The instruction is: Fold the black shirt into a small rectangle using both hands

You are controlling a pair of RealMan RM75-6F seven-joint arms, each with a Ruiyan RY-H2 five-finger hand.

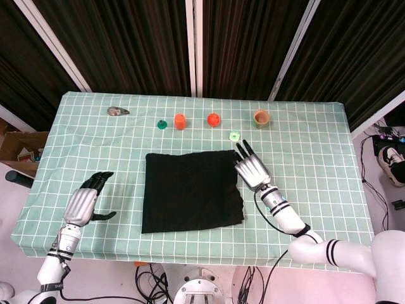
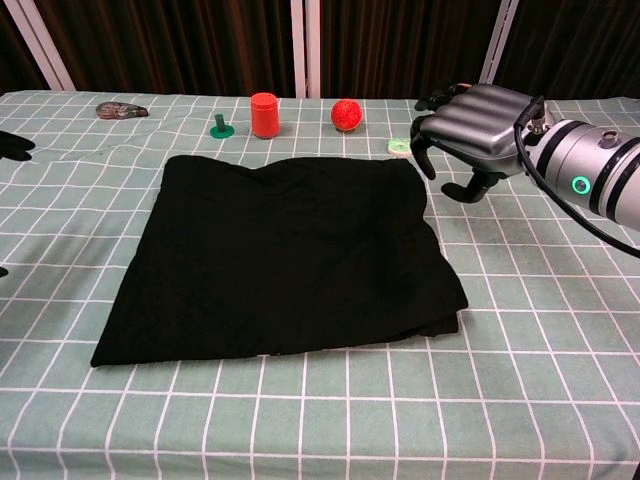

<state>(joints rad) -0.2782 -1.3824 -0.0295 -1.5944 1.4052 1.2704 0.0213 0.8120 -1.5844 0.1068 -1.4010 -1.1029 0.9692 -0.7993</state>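
The tabletop (image 1: 304, 139) was covered with a green cloth with a white grid pattern. Behind it hung dark curtains (image 1: 126, 44), and white bars (image 1: 193, 44) stood in front of them, some upright and some slanted. The floor (image 1: 12, 190) was light. A cardboard box (image 1: 18, 147) stood at the left, and cables (image 1: 152, 278) lay under the front edge. The light was even.

We hold our right hand (image 1: 251, 170) palm down with its fingers loosely apart and nothing in them, forearm reaching in from our right. Our left hand (image 1: 83, 201) hovers apart, fingers extended, thumb out, empty.
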